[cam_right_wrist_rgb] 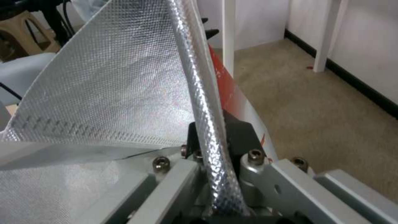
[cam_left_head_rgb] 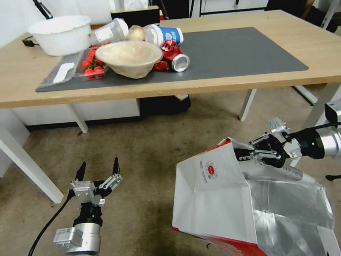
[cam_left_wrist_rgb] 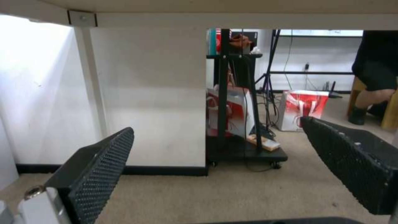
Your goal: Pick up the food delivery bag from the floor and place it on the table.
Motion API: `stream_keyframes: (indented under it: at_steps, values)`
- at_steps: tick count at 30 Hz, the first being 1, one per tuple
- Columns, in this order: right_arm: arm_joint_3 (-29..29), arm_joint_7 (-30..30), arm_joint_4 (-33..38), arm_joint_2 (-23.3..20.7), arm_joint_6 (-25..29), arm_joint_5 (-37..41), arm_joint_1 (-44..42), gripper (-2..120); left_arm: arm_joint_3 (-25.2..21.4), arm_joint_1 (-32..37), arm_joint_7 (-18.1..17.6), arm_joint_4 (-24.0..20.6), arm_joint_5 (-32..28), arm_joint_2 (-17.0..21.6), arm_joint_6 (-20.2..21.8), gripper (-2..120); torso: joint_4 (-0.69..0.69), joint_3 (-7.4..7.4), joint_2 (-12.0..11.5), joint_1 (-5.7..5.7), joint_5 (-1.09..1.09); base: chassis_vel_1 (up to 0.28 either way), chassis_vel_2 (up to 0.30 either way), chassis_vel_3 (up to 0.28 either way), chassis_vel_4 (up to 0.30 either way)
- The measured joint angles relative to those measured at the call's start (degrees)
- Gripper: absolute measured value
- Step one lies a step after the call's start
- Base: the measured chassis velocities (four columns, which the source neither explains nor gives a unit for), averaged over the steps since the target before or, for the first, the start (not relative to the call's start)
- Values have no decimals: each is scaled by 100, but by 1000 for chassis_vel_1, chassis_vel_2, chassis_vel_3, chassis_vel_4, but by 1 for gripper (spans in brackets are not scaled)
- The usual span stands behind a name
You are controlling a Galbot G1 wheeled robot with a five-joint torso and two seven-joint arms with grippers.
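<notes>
The lower part of the food delivery bag (cam_left_head_rgb: 225, 203) is cut off by the bottom edge of the head view, so its base and its contact with the floor (cam_left_head_rgb: 141, 154) cannot be seen. The fingertips of the right gripper (cam_left_head_rgb: 242, 153) are hidden behind the bag's top edge. In the right wrist view the gripper's fingers are largely covered by the foil lining (cam_right_wrist_rgb: 108, 81). The right end of the table (cam_left_head_rgb: 310, 40) is cut off by the picture's edge.
</notes>
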Motion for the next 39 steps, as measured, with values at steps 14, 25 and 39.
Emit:
stream_keyframes:
  at_steps: [14,25,39]
  values:
    - [19,33,12,-11,-6,-20,-57,0,-14,1,0,-11,-6,10,6,100,0,242,333,94,0,0,0,0,0]
    - [21,32,13,-16,-6,-35,-68,0,-14,1,0,-16,-8,8,10,100,0,410,580,173,0,0,0,0,0]
    - [27,23,-5,13,-6,-87,-126,0,-15,-9,-1,-23,-10,21,30,100,0,644,928,284,0,0,0,0,0]
